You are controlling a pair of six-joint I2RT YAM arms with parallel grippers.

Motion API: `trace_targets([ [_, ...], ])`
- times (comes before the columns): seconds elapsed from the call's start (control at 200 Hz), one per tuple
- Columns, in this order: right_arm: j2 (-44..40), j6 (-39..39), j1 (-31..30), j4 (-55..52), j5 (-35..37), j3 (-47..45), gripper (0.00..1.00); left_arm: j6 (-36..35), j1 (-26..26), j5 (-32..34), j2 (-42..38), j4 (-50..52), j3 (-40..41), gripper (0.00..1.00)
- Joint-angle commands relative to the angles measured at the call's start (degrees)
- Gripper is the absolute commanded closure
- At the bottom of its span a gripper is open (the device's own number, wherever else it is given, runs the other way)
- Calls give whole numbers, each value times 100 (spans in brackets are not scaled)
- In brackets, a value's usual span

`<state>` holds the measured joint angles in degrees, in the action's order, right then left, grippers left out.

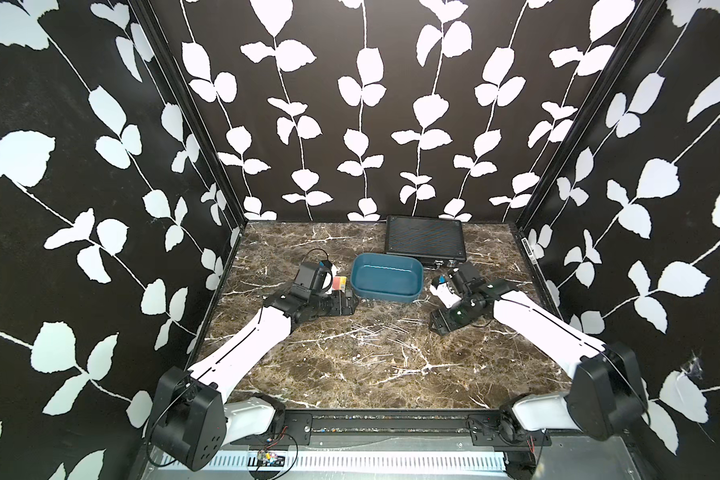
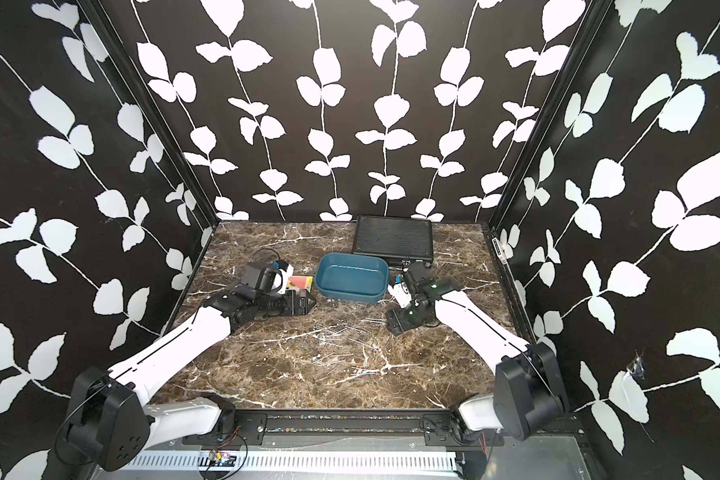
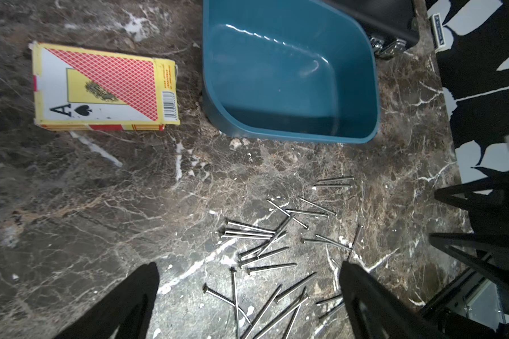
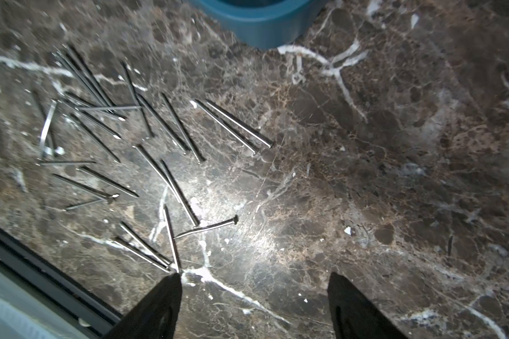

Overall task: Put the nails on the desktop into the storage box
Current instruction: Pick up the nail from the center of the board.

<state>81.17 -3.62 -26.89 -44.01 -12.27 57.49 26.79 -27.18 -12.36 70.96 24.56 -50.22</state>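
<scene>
**Nails loose on the counter, storage box empty**

We see the nails (image 3: 265, 256) as thin, silvery steel pins with small flat heads, lying flat in a loose scatter on the brown, white-veined marble counter (image 3: 100, 205). Some lie side by side in small bundles, several cross one another, and they point many ways. In a top view the nails (image 1: 368, 334) lie near the middle of the counter, on the near side of the storage box (image 1: 385, 274) and apart from it. We find the storage box to be a shallow teal-blue tray with rounded corners and no lid, standing upright on the counter farther back, with its glossy inside empty.
</scene>
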Motion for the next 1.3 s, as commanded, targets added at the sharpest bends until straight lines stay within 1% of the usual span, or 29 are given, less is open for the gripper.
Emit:
trace_targets([
  [0.0, 247, 89, -274, 248, 538, 229, 23, -29, -49, 137, 56, 102, -19, 2],
  [0.245, 748, 79, -368, 789, 1170, 317, 36, -112, -50, 156, 211, 185, -311, 1],
  [0.37, 1004, 173, -360, 878, 1347, 441, 39, -103, -56, 171, 252, 216, -351, 1],
  [0.475, 1294, 247, -360, 916, 1410, 499, 39, -105, -55, 215, 236, 224, -359, 1],
  [0.65, 1470, 255, -361, 978, 1260, 464, 40, -108, -49, 277, 217, 282, -367, 1],
  [0.85, 1407, 247, -362, 1080, 1144, 282, 40, -22, -46, 280, 249, 148, -245, 1],
  [0.97, 1515, 274, -360, 1064, 1037, 317, 40, 5, -54, 260, 354, 120, -280, 1],
  [1.105, 1509, 221, -361, 1090, 956, 256, 40, -18, -48, 282, 377, 181, -347, 1],
  [1.295, 1455, 89, -360, 1167, 750, 113, 40, 57, -52, 304, 335, 131, -231, 1],
])
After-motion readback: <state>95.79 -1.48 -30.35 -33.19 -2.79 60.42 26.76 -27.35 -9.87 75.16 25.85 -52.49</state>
